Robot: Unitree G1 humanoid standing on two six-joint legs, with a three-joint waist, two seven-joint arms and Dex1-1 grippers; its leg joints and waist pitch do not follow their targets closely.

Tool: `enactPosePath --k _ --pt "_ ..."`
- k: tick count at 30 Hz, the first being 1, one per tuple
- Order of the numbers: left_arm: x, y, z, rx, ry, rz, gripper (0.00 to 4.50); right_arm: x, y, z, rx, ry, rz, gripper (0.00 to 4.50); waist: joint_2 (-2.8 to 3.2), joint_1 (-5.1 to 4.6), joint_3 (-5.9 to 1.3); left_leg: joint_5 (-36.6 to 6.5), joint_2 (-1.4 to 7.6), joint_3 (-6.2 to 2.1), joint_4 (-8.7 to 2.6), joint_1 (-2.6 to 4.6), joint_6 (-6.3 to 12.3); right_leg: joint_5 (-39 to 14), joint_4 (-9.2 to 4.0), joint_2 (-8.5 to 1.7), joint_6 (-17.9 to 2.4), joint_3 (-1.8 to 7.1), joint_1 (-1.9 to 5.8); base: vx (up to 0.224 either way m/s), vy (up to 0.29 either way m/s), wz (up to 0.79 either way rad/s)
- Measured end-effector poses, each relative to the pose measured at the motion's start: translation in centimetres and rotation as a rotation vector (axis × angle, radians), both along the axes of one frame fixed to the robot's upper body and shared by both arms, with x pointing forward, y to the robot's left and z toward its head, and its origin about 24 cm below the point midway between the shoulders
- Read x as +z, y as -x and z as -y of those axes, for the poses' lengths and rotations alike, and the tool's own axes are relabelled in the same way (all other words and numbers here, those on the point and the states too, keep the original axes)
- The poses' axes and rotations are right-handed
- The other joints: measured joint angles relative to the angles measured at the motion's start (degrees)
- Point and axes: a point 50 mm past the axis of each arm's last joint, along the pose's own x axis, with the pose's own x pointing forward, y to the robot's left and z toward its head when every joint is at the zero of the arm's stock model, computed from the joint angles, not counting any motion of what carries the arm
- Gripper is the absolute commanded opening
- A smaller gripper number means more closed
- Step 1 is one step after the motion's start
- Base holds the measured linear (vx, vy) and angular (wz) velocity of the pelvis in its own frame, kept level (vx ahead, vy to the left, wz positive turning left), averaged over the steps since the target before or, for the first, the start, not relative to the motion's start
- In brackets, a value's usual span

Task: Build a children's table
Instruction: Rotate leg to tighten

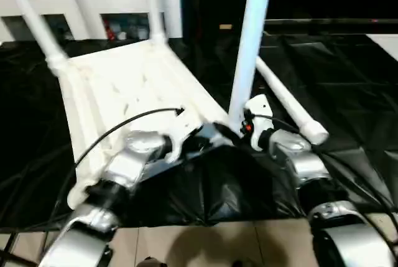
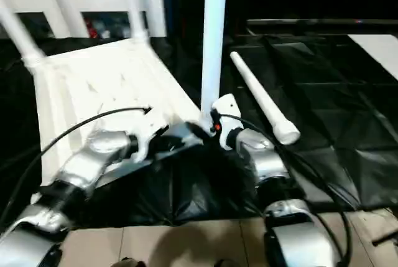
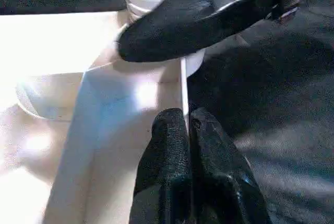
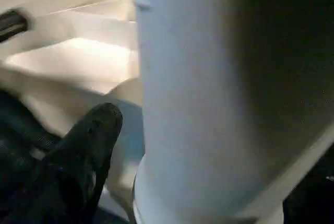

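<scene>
Left eye view: the tabletop lies upside down on a black sheet, filling the left-centre of the frame, ribbed underside up. Two legs stand in its far corner sockets, one at upper left, one at top centre. A third leg rises upright at centre from the near right corner of the tabletop. A fourth leg lies loose on the sheet, right of centre, just beside the upright one.

Left wrist view: the left gripper has its two fingers pressed together on the thin edge wall of the tabletop, near the corner socket.

Right wrist view: the right gripper's finger stands beside the base of the upright leg, seemingly not touching it; the jaws stand apart.

A white cabinet stands along the upper left edge, behind the tabletop.
</scene>
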Motion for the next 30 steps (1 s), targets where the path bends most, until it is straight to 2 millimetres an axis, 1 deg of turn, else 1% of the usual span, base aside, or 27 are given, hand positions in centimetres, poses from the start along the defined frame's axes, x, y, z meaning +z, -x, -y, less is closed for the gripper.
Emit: enactPosePath --k 2,3,6,10,13,14,16,17,19,20,22,25,30 --pt "0.1 0.3 -0.4 -0.035 -0.001 -0.005 0.0 0.2 0.4 0.6 0.069 0.023 0.006 4.02 0.0 0.49 0.0 0.0 0.02 0.0 0.0 -0.02 0.0 0.0 -0.01 0.0 0.0 0.02 0.0 0.0 0.0 0.0" --pt "0.1 0.4 -0.6 -0.059 0.0 -0.014 0.0 0.3 0.8 1.0 0.122 0.037 0.006 4.02 0.0 0.92 0.0 0.0 0.02 0.02 0.0 -0.03 0.0 0.0 -0.01 0.0 -0.1 0.03 0.0 0.0 0.0 0.0" --pt "0.0 1.0 -1.3 -0.112 0.003 -0.033 0.0 0.6 1.7 1.6 0.249 0.076 0.002 4.02 0.0 1.58 0.0 0.0 0.04 0.09 0.02 -0.1 0.0 0.1 0.02 -0.01 -0.2 0.12 0.01 0.0 0.0 0.0" --pt "0.2 1.5 -2.0 -0.168 -0.002 -0.049 0.0 0.8 2.7 2.3 0.364 0.109 -0.007 4.02 -0.02 2.42 0.0 0.0 0.04 0.11 0.09 -0.16 0.0 0.0 0.01 -0.03 0.0 0.14 0.03 0.0 0.0 0.0" --pt "0.4 1.7 -2.4 -0.196 -0.003 -0.057 0.0 0.9 3.1 2.3 0.404 0.093 -0.026 4.02 -0.02 2.58 0.0 0.0 0.04 0.12 0.11 -0.22 0.0 0.0 0.0 -0.04 0.0 0.16 0.02 0.0 0.0 0.0" --pt "0.5 1.8 -2.6 -0.207 -0.006 -0.06 0.0 1.0 3.3 2.3 0.417 0.089 -0.033 3.77 -0.02 2.64 0.0 0.0 0.03 0.12 0.11 -0.22 0.0 0.0 0.0 -0.05 0.0 0.17 0.03 0.0 0.0 0.0" --pt "0.5 2.1 -2.8 -0.223 -0.002 -0.07 0.0 1.0 3.5 2.3 0.44 0.087 -0.038 3.77 -0.02 2.65 0.0 0.0 0.03 0.11 0.11 -0.22 0.0 0.0 0.01 -0.05 0.0 0.18 0.04 0.0 0.0 0.0" --pt "0.5 2.2 -2.9 -0.23 0.0 -0.078 0.0 1.0 3.6 2.3 0.448 0.089 -0.045 3.63 -0.02 2.64 0.0 0.0 0.03 0.12 0.11 -0.22 0.0 0.0 0.01 -0.05 0.0 0.18 0.04 0.0 0.0 0.0" --pt "0.4 2.3 -2.9 -0.239 0.0 -0.083 0.0 1.0 3.7 2.1 0.464 0.092 -0.05 3.63 -0.03 2.61 0.01 0.0 0.03 0.11 0.11 -0.22 0.0 0.0 0.01 -0.05 0.0 0.18 0.04 0.0 0.0 0.0" --pt "0.4 2.4 -2.9 -0.245 -0.001 -0.083 0.0 0.9 3.7 2.0 0.469 0.091 -0.051 3.39 -0.04 2.6 0.01 0.0 0.03 0.11 0.11 -0.22 0.0 0.0 0.01 -0.05 0.1 0.18 0.04 0.0 0.0 0.0" --pt "0.4 2.5 -2.8 -0.253 -0.001 -0.087 0.0 0.9 3.8 2.0 0.471 0.092 -0.055 3.33 -0.04 2.6 0.01 0.0 0.03 0.11 0.11 -0.23 0.0 -0.2 0.01 -0.05 0.3 0.19 0.04 0.0 0.0 0.0" --pt "0.4 2.5 -2.9 -0.256 -0.002 -0.093 0.0 0.9 3.8 2.0 0.472 0.092 -0.06 3.01 -0.05 2.51 0.01 0.0 0.03 0.11 0.11 -0.22 0.0 -0.2 0.02 -0.04 0.3 0.19 0.05 0.0 0.0 0.0" --pt "0.3 2.7 -3.0 -0.263 -0.003 -0.097 0.0 0.9 4.0 1.9 0.477 0.093 -0.065 2.73 -0.06 2.52 0.01 0.0 0.03 0.1 0.11 -0.22 0.0 -0.2 0.05 -0.04 0.3 0.19 0.05 0.0 0.0 0.0"
